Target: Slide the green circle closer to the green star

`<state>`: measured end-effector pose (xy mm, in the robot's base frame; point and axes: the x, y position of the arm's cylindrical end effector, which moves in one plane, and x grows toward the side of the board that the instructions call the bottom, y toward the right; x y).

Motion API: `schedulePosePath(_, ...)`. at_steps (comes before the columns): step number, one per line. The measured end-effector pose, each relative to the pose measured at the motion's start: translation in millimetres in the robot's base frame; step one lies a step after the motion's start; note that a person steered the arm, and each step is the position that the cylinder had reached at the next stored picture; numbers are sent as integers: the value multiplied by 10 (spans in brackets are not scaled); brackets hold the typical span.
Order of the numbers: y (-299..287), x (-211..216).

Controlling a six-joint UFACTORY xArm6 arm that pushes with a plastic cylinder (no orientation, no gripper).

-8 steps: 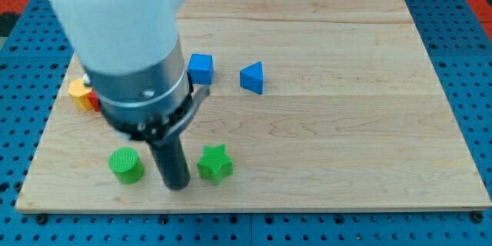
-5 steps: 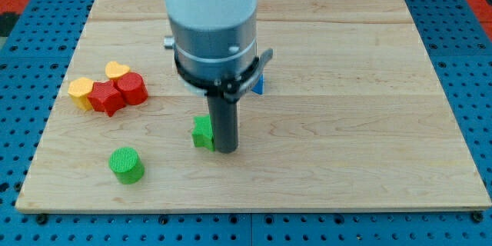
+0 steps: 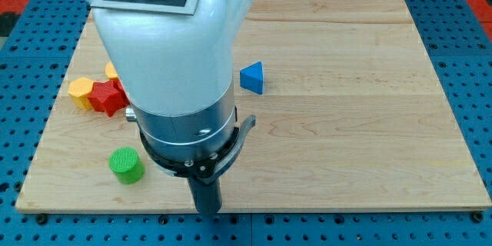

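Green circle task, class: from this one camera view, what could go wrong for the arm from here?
1. The green star cannot be seen; the arm's body blocks the board's middle, so any push is aimed at a hidden target.
2. My tip sits at the board's bottom edge, right of the green circle; pushing from this side would likely drive it leftward, perhaps off.

Green circle point(image 3: 126, 164): short ribbed cylinder, standing upright on the wooden board near the view's bottom left. Green star: not visible, apparently hidden behind the arm.
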<state>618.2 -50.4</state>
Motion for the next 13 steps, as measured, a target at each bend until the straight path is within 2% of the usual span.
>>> schedulePosePath(1,0,0)
schedulePosePath(2,-249,-10)
schedulePosePath(4,-1507,-12)
schedulePosePath(8,-2539,-148)
schedulePosePath(12,-2460,-211)
schedulePosePath(13,-1762,-256)
